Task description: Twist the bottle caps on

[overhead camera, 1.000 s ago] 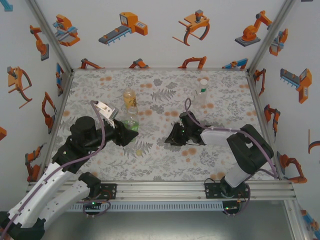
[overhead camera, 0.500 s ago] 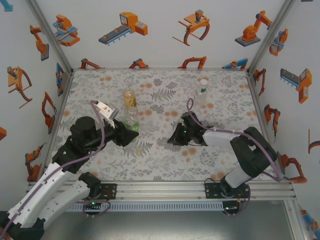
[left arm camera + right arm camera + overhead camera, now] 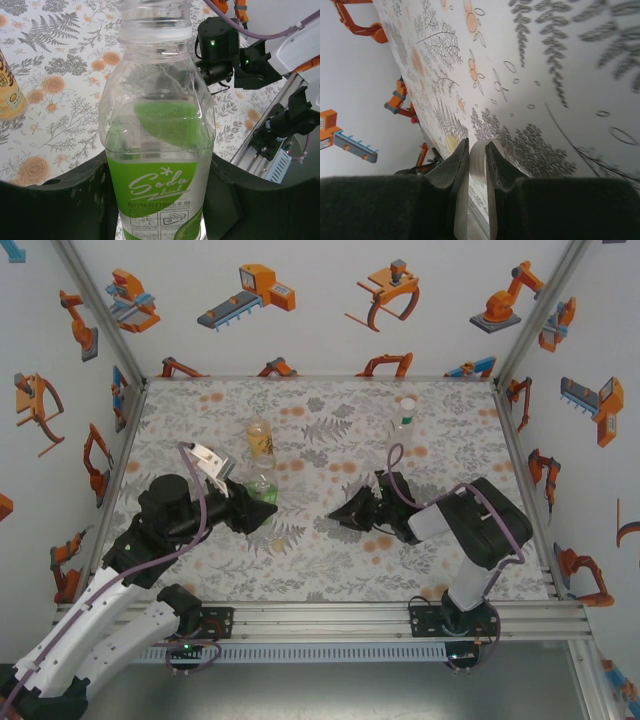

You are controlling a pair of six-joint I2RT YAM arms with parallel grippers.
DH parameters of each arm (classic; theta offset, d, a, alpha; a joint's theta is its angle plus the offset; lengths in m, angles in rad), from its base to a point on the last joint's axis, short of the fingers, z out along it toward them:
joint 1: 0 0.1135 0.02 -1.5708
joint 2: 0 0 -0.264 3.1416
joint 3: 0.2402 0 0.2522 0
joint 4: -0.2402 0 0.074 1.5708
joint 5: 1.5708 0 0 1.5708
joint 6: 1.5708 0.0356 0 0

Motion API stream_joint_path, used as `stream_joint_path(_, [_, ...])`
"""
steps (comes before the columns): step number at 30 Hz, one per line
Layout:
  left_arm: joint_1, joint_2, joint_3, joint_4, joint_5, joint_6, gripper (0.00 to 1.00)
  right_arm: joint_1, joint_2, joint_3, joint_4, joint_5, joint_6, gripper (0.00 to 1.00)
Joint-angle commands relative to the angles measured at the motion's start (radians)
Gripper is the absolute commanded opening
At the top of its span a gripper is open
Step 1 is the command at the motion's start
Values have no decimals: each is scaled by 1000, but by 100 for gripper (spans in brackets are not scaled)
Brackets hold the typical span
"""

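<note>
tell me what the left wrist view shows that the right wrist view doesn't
Left wrist: the uncapped soda bottle gripped by the left gripper, the amber bottle at the frame's left edge, and the right arm beyond. Right wrist: the right gripper shut on what looks like a pale cap, with a yellowish cap lying loose past it. Both: the floral table.

Left fingers (image 3: 75, 200) clamp the green-labelled bottle (image 3: 157, 150); right fingers (image 3: 452, 170) are closed, pointing leftward.

squat bottle (image 3: 263, 480) mid-left | tall bottle (image 3: 260, 436) just behind | slim bottle (image 3: 403, 432) back-right (well apart) | 1 cap (image 3: 277, 544) in front
</note>
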Motion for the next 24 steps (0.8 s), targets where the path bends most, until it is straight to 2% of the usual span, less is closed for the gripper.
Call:
stream_joint_path(1, [-4, -11, 34, 0, -4, -22, 10, -50, 24, -62, 10, 24, 8, 22])
stream_joint_path(7, [-6, -6, 37, 0, -9, -26, 10, -103, 42, -106, 10, 17, -16, 33])
stream_joint_path(12, [-7, -6, 33, -2, -13, -26, 10, -107, 25, -107, -38, 45, -37, 34])
stream_joint_path(14, [-7, -9, 33, -7, -14, -26, 10, -107, -22, -87, -151, 71, -81, 34])
stream_joint_path(19, [-8, -21, 24, -10, -26, -24, 10, -102, -223, 78, -715, 260, -343, 39])
stream_joint_path(24, [-9, -25, 8, 2, -28, -25, 10, -96, -232, 229, -944, 314, -483, 40])
